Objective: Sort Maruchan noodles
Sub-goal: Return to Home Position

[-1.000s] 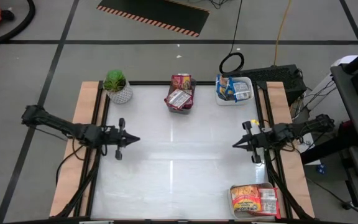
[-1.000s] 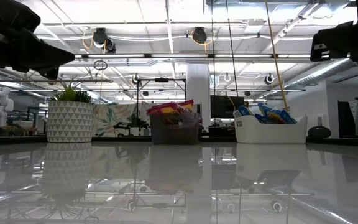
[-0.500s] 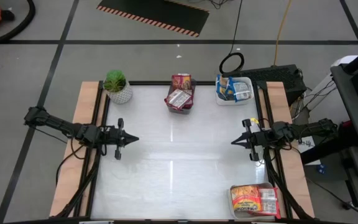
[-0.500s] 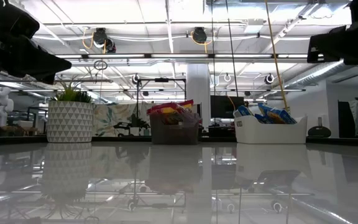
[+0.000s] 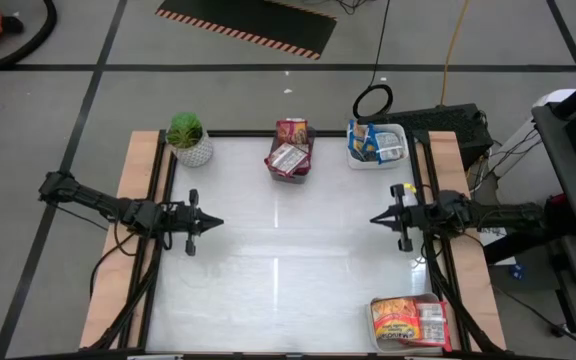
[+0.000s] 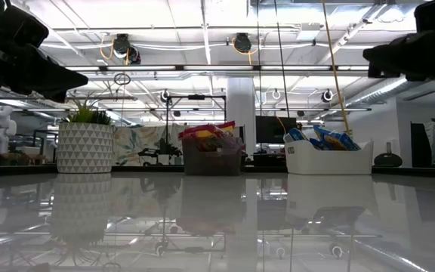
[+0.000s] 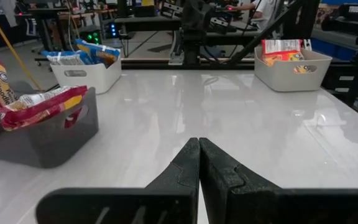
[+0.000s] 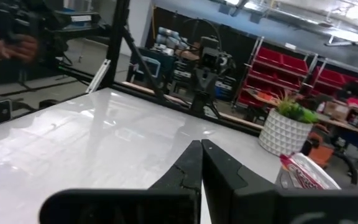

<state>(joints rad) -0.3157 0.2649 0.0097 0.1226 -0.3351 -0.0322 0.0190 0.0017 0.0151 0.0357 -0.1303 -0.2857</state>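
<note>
**Waiting at 9 and 3 o'clock, closed and empty**

Read from above as a clock face, with 12 o'clock at the far edge of the table [image 5: 288,285].

Left gripper [image 5: 215,224] at 9 o'clock, pointing toward 3 o'clock, held over the table just inside its side rail. In the left wrist view, fingers [image 7: 185,167] pressed together along their whole length, gripping nothing.

Right gripper [image 5: 377,218] at 3 o'clock, pointing toward 9 o'clock, likewise just inside the side rail. In the right wrist view, fingers [image 8: 188,167] closed tip to tip, nothing between them.

Well apart from each other, nose to nose across the table. In the low view, raised above the surface at the two upper corners.

Maruchan noodles [image 5: 400,318] gathered by colour in three containers:
- Red packets [image 5: 290,150] heaped in the dark bin [image 6: 211,163] at 12 o'clock, several standing above its rim.
- Blue packets [image 5: 368,140] in the white bin [image 6: 327,162] at 1 o'clock, near the dark bin but not touching it.
- Orange packets [image 7: 281,48] lying in the pale tray [image 7: 288,74] at 5 o'clock, at the near edge.

Each container well apart from both grippers.

Potted plant [image 5: 189,138] at 11 o'clock, upright, near the far corner on the left arm's side.
</note>
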